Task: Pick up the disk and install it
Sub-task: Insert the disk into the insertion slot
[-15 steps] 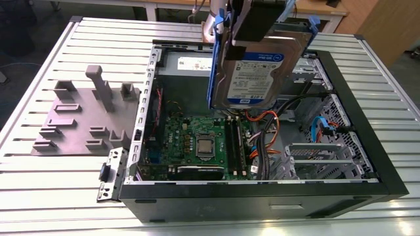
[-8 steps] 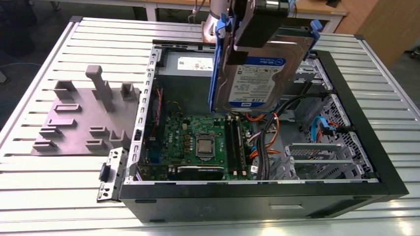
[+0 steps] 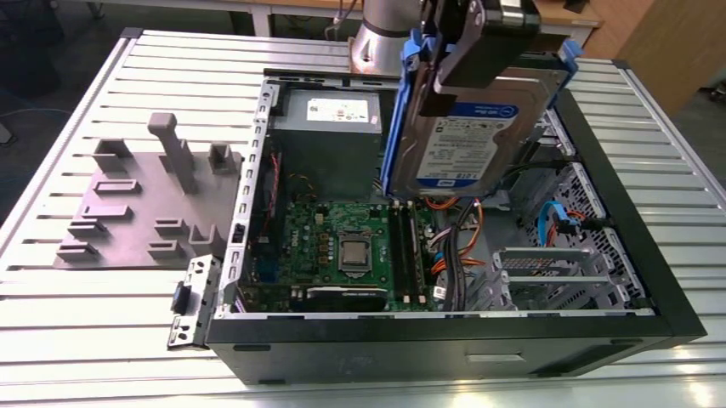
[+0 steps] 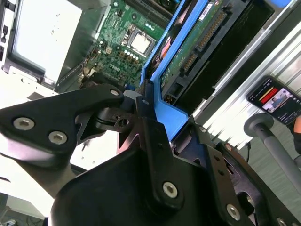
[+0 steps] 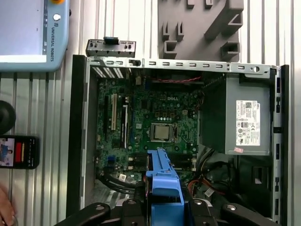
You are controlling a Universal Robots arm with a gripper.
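The black gripper (image 3: 460, 81) holds the flat silver-grey disk (image 3: 477, 127) in its blue plastic carrier, with its fingers (image 4: 146, 125) clamped on the carrier's upper end. The disk hangs upright over the open black computer case (image 3: 454, 327). Its long axis is near vertical and its labelled face is toward the exterior view. Its lower end is above the green motherboard (image 3: 340, 246), near the grey box-shaped power supply (image 3: 329, 127).
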